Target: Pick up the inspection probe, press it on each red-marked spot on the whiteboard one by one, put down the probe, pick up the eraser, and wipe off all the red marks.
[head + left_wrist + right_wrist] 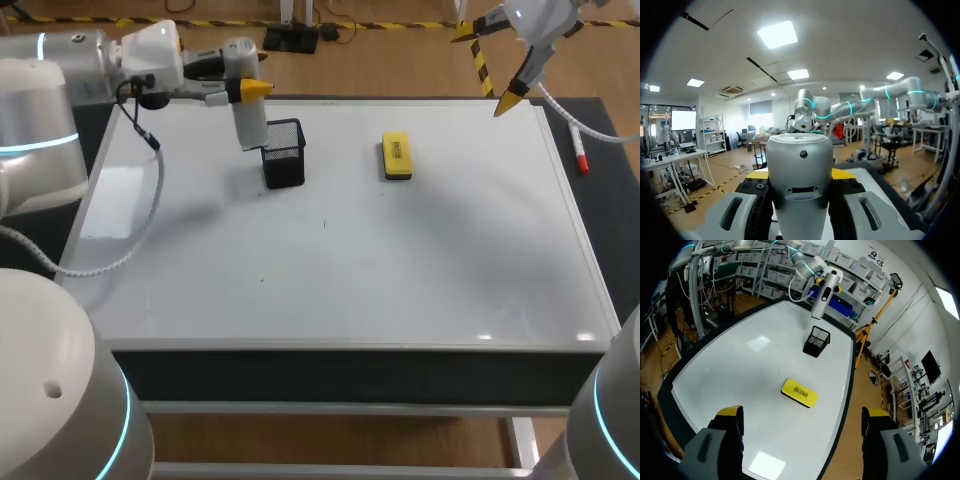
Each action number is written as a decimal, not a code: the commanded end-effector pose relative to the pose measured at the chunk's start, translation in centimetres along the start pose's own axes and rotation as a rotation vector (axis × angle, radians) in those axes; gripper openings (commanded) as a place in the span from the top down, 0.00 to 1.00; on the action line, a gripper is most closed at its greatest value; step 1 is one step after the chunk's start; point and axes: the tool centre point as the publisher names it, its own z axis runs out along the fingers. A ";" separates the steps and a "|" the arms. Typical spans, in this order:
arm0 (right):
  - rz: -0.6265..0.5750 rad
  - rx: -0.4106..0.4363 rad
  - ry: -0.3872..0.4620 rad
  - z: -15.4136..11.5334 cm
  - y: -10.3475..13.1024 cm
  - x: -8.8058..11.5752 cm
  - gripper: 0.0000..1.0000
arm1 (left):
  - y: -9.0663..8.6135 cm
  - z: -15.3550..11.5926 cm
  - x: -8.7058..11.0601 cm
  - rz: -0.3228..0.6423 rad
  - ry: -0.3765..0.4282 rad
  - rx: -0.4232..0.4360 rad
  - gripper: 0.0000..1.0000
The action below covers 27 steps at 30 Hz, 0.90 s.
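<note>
So the whiteboard worktop (400,280) first: the black mesh holder (284,152) sits just below the left end effector (245,88), which is clamped on the inspection probe (250,125), hanging over the holder, not in it. The yellow eraser (397,157) lies ahead of the right end effector (802,412), fingers spread wide.

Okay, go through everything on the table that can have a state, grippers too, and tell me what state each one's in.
left gripper: shut on the probe.
probe: held off the board, tip down, over the holder.
right gripper: open, nothing between its fingers.
holder: standing upright on the whiteboard.
eraser: lying flat, nothing touching it.
whiteboard: no red marks visible.
</note>
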 end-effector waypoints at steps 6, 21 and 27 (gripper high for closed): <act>-0.001 0.002 0.004 -0.1 0.0 -0.1 0.00 | 0.7 3.4 -3.2 -0.009 0.057 0.019 1.00; -0.001 0.002 0.004 -0.1 0.0 -0.1 0.00 | 2.3 5.8 -4.6 -0.043 0.121 -0.013 1.00; -0.001 0.002 0.004 -0.1 0.0 -0.1 0.00 | 2.9 5.2 -4.4 -0.040 0.124 -0.015 1.00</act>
